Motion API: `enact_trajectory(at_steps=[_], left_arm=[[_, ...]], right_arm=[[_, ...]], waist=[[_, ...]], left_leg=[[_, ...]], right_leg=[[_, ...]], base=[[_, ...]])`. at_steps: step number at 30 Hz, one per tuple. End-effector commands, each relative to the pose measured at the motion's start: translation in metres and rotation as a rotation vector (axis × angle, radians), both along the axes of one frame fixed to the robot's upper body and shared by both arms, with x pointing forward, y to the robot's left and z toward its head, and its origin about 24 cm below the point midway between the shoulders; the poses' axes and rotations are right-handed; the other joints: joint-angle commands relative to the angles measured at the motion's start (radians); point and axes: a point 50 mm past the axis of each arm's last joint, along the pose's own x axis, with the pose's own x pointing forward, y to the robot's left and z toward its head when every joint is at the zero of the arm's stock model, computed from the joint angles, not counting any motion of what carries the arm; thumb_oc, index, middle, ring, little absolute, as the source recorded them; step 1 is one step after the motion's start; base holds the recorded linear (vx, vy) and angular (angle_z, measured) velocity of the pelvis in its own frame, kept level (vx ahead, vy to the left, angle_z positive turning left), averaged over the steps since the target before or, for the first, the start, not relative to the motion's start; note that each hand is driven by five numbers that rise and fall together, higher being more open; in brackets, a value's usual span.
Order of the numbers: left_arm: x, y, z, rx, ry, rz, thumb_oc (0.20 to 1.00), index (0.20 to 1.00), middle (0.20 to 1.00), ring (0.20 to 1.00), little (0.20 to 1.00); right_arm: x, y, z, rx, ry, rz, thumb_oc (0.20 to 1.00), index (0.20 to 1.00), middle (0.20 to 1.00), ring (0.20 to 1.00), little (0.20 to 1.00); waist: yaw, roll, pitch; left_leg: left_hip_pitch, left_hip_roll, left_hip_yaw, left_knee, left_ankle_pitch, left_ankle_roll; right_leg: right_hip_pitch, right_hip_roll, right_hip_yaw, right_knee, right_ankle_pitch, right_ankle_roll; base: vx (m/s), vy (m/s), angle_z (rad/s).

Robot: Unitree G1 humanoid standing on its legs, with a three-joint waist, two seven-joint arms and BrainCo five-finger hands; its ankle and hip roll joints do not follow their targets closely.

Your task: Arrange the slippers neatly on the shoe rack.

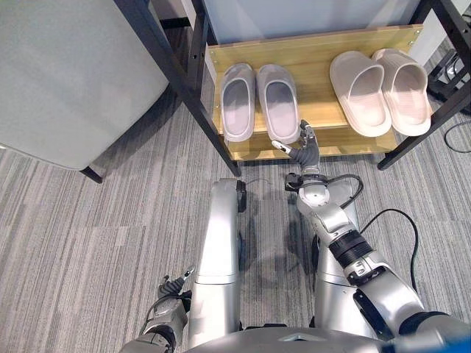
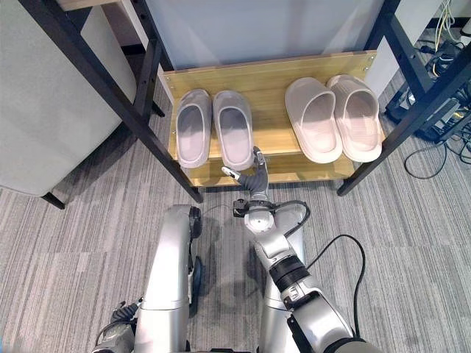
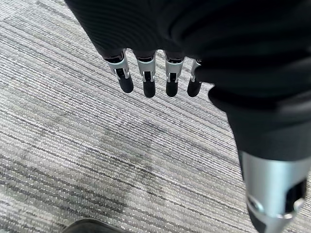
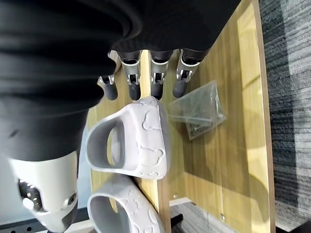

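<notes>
A: Slipper loc?
B: Grey slippers (image 1: 252, 101) side by side on wooden shelf (image 1: 316, 55) of shoe rack, left part, heels at front edge. Pink slippers (image 1: 381, 90) paired on right part, well apart from grey pr.

A: Hands?
B: Right hand (image 1: 304, 147) at shelf front edge, just beside right grey slipper's heel; fingers relaxed, holding nothing. Left hand (image 1: 171, 288) low over carpet (image 1: 88, 235), fingers straight, empty.

A: Obstructions, free room?
B: Black rack legs (image 1: 184, 81) flank shelf. Grey chair (image 1: 66, 73) at left. Clear plastic bag (image 4: 197, 110) seen under shelf. Bare shelf strip between prs.

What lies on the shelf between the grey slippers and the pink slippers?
Bare wood of the shoe rack separates the grey slippers from the pink slippers, as the left eye view shows.
</notes>
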Motion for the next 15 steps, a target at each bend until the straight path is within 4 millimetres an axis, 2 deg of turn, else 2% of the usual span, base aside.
enact_trajectory(at_steps=[1, 15], left_arm=[[-0.024, 0.006, -0.006, 0.051, 0.073, -0.024, 1.0, 1.0, 1.0, 1.0, 1.0], [-0.035, 0.012, -0.008, 0.059, 0.113, -0.03, 1.0, 1.0, 1.0, 1.0, 1.0]], right_arm=[[0.0, 0.027, 0.041, 0.051, -0.178, 0.115, 1.0, 1.0, 1.0, 1.0, 1.0], [0.005, 0.037, 0.044, -0.037, -0.181, 0.184, 1.0, 1.0, 1.0, 1.0, 1.0]], waist=[[0.049, 0.004, -0.05], [0.061, 0.01, -0.051]], left_leg=[[-0.013, -0.04, 0.028, 0.124, -0.015, 0.107], [0.001, -0.046, 0.026, 0.13, -0.013, 0.1]], right_leg=[[0.093, -0.024, 0.079, 0.101, 0.176, -0.025], [0.116, -0.026, 0.087, 0.113, 0.175, -0.024]], base=[[0.0, 0.0, 0.0], [0.0, -0.002, 0.0]])
